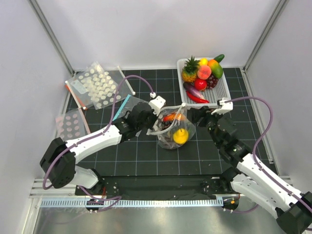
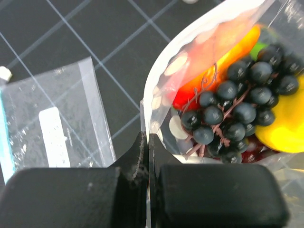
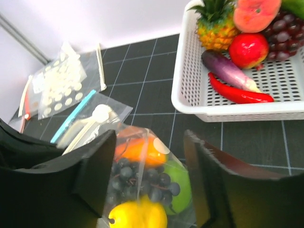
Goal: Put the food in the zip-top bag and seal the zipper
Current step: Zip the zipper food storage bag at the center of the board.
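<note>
At desk [image 1: 126,157] centre: zip-top bag [image 1: 168,130] held the food [image 1: 180,136].
Left fingers [image 2: 130,166]: pinched bag's edge.
Right fingers [image 3: 92,171]: spread, above bag.

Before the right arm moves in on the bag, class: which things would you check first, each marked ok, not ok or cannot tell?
1. Left gripper clamped on the zip-top bag's edge: ok.
2. Right gripper open and empty by the bag: ok.
3. Grapes and yellow fruit inside the bag: ok.
4. Zipper sealed across its width: cannot tell.
5. All food bagged: not ok; pineapple and red chili lie in the white basket.
</note>
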`<action>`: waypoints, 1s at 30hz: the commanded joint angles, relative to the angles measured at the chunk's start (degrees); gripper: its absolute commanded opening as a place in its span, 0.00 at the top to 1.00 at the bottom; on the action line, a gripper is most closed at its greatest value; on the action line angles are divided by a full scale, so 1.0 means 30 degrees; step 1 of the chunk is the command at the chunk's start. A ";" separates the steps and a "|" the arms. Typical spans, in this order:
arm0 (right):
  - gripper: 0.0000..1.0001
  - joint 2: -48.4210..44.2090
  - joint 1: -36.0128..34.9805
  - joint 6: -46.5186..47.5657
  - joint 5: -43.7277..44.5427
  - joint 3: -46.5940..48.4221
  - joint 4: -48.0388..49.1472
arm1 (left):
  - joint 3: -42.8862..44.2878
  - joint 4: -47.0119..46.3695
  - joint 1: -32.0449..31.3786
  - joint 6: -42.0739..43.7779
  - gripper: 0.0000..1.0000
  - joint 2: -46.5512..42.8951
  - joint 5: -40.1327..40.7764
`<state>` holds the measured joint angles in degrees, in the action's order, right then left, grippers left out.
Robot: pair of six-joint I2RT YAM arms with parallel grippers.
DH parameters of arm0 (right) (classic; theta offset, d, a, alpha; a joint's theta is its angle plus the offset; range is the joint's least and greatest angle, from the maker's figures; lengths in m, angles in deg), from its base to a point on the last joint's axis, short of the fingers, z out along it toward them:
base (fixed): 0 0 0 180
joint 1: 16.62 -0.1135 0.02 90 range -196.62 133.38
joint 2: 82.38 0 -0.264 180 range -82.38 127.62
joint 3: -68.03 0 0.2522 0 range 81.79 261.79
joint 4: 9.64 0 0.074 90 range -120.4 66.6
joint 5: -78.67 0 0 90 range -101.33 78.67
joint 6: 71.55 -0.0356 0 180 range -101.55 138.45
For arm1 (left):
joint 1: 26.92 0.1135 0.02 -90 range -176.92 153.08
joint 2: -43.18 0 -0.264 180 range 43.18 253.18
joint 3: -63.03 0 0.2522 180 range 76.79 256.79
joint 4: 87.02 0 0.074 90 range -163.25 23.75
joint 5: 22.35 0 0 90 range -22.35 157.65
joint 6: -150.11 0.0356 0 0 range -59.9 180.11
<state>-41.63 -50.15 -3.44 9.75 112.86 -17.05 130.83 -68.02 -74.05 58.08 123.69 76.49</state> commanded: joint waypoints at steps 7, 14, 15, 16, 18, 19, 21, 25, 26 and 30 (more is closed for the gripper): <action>0.19 0.2732 0.1625 0.0472 -0.6583 -0.0891 0.5848 | -0.0172 -0.2331 0.0008 0.0586 1.00 -0.1085 0.1007; 0.14 0.4870 0.3035 -0.0204 -1.0072 -0.0982 0.8077 | -0.0113 -0.2243 0.0038 0.0586 1.00 -0.0879 0.1272; 0.15 0.5366 0.3064 -0.0203 -1.0248 -0.0953 0.8456 | -0.0142 -0.2243 0.0038 0.0586 1.00 -0.0938 0.1243; 0.17 0.5545 0.3065 -0.0203 -1.0540 -0.0923 0.8663 | -0.0114 -0.2243 0.0038 0.0586 1.00 -0.0967 0.1184; 0.24 0.5926 0.3094 -0.0174 -1.0776 -0.0835 0.8840 | -0.0142 -0.2243 0.0008 0.0586 1.00 -0.0997 0.1184; 0.27 0.6102 0.3094 -0.0232 -1.0835 -0.0719 0.8841 | -0.0114 -0.2272 0.0008 0.0586 1.00 -0.1026 0.1097; 0.34 0.6133 0.3123 -0.0378 -1.0865 -0.0601 0.8724 | -0.0113 -0.2243 0.0038 0.0528 1.00 -0.1084 0.0950; 0.62 0.5928 0.3094 -0.0525 -1.1888 -0.0513 0.9133 | -0.0172 -0.2214 0.0037 0.0586 1.00 -0.1464 -0.0129; 0.70 0.5812 0.3094 -0.0700 -1.2267 -0.0484 0.9192 | -0.0172 -0.2214 0.0009 0.0586 1.00 -0.1582 -0.0251; 0.99 0.5197 0.3094 -0.0906 -1.2564 -0.0162 0.8287 | 0.0032 -0.1805 0.0008 0.0295 0.98 -0.1904 -0.0136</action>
<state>-23.42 -41.13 -5.45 -25.48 109.40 5.33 130.44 -71.36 -74.05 59.09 120.72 76.95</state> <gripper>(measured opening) 0.051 0.020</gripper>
